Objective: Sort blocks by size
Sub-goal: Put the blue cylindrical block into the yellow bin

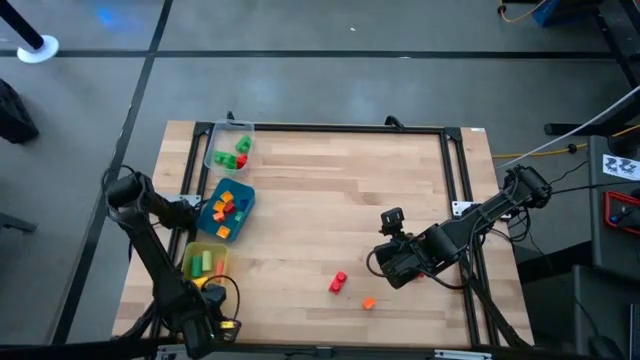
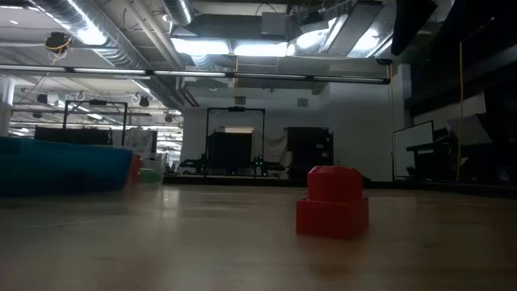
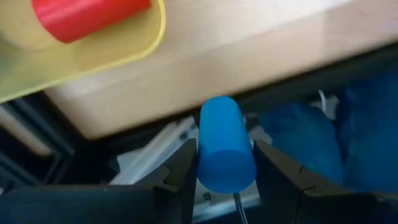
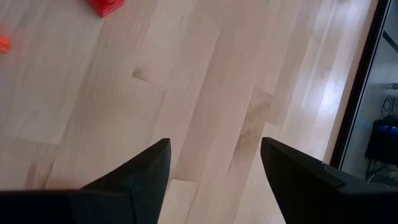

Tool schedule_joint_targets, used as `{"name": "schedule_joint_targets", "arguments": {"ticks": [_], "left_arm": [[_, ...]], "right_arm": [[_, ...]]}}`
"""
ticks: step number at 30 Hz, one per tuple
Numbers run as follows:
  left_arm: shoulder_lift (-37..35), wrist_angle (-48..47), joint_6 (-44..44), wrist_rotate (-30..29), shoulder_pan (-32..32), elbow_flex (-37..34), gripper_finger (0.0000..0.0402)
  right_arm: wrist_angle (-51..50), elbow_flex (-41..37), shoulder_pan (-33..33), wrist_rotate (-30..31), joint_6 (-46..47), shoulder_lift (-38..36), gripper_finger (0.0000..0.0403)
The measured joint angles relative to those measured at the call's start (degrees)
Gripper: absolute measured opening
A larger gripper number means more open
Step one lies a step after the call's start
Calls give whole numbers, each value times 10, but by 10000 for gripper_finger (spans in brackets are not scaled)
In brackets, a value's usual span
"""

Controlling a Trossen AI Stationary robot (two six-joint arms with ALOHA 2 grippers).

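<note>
Blue cylinder [image 3: 225,143] held in left fingers [image 3: 180,171] by yellow tray [image 3: 124,50]; right fingers [image 4: 149,168] wide, empty, over table [image 4: 236,93]

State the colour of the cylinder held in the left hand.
Blue: the cylinder sits between the left hand's fingers, best seen in the left wrist view.

A pale wooden worktop [image 1: 330,220] with a dark metal frame stands on a grey floor [image 1: 330,85] crossed by dark lines. Beyond its far edge lies a dim workshop: bright ceiling lights [image 2: 234,44], exposed ducts [image 2: 105,32], a black rack frame [image 2: 236,141] and dark equipment at the right.
</note>
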Motion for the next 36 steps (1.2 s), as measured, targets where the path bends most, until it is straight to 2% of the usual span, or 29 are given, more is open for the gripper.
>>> {"name": "schedule_joint_targets", "arguments": {"ticks": [12, 20, 25, 32, 36], "left_arm": [[-134, -85, 12, 0, 23, 0, 118], [-207, -240, 24, 0, 40, 0, 126], [-212, -310, 7, 0, 40, 0, 127], [-207, -312, 32, 0, 40, -26, 130], [-207, -311, 35, 2, 40, -41, 149]], "right_arm": [[3, 0, 0, 0, -15, 0, 250], [20, 0, 0, 1, -28, 0, 250], [22, 0, 0, 0, -28, 0, 250], [37, 0, 0, 0, -28, 0, 250], [61, 0, 0, 0, -28, 0, 250]]}}
